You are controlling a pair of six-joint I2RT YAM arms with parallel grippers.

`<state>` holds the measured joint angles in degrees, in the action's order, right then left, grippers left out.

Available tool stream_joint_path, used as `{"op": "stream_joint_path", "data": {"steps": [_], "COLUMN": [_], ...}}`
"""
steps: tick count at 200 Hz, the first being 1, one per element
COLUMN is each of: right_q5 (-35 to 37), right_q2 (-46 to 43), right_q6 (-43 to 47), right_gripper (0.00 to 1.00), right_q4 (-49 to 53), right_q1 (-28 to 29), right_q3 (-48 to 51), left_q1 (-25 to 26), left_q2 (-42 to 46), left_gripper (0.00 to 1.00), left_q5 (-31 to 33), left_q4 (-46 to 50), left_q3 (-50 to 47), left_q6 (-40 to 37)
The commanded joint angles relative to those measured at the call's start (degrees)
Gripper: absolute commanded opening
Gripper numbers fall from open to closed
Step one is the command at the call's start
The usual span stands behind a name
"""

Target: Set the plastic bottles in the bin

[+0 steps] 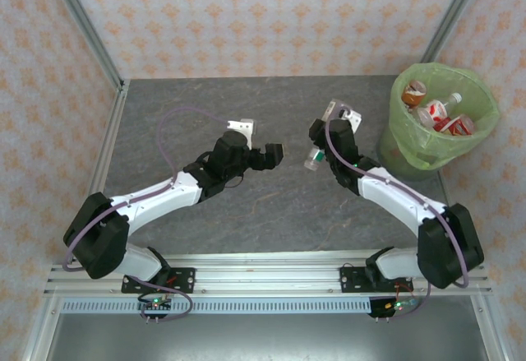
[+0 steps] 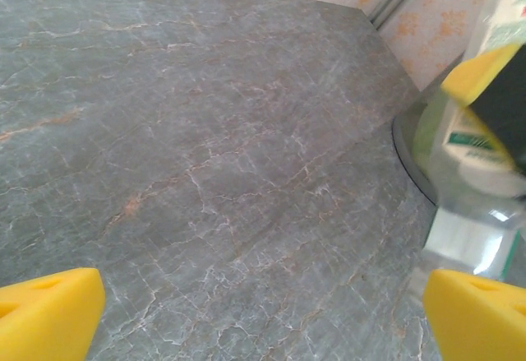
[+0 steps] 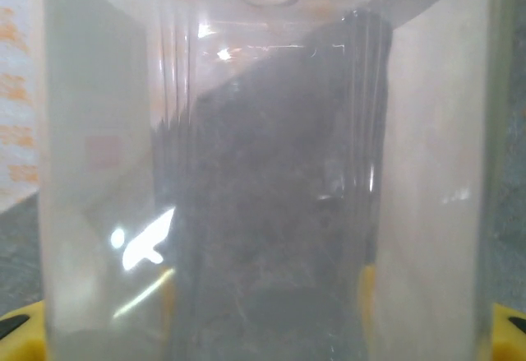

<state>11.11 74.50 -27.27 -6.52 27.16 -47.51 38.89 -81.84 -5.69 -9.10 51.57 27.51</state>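
right pincer [image 1: 319, 149] is clamped on a clear bottle [image 1: 313, 160], a bit left of the bin [image 1: 401, 152] and not touching it. in the right wrist view the bottle's see-through wall sits right between the yellow fingertips [image 3: 16, 330]. can't tell if it's touching the grey surface [image 1: 205, 106] or not. three more bottles [image 1: 436, 113] lie inside the bin's lime-green bag [image 1: 485, 98]. left pincer [image 1: 274, 155] is further left of the bin, spread wide with nothing in it, pointing toward the held bottle.
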Motion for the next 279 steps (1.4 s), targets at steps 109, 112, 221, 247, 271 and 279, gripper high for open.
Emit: {"op": "stream_joint_path", "data": {"steps": [109,112,221,247,271,279], "right_q5": [0.58,0.5,-5.24,-11.38,-16.06,-16.73], "right_q2": [-12.18,-12.18,-10.68,-10.43,-9.0,-8.48], "right_q6": [12.95,13.23,17.69,16.4,16.0,15.83], "right_gripper": [0.46,0.47,0.47,0.47,0.47,0.47], "right_q4": [1.23,1.56,8.53,10.91,15.0,16.16], "right_q1": [-2.38,-2.49,-15.93,-21.89,-26.95,-28.6], "right_q3": [-7.02,-7.5,-19.66,-22.24,-25.74,-26.56], "left_q1": [0.04,0.03,0.28,0.38,0.39,0.39], "left_q2": [-1.07,-1.12,-1.43,-1.65,-2.0,-2.09], "left_gripper": [1.0,1.0,1.0,1.0,1.0,1.0], "left_q5": [-5.18,-5.15,-4.77,-4.79,-4.88,-4.93], "left_q4": [-1.82,-1.8,-0.17,-0.13,-0.13,-0.2], "left_q3": [3.87,3.98,4.69,4.79,4.94,4.95], "left_q6": [-2.11,-2.11,-2.11,-2.03,-2.02,-2.02]}}
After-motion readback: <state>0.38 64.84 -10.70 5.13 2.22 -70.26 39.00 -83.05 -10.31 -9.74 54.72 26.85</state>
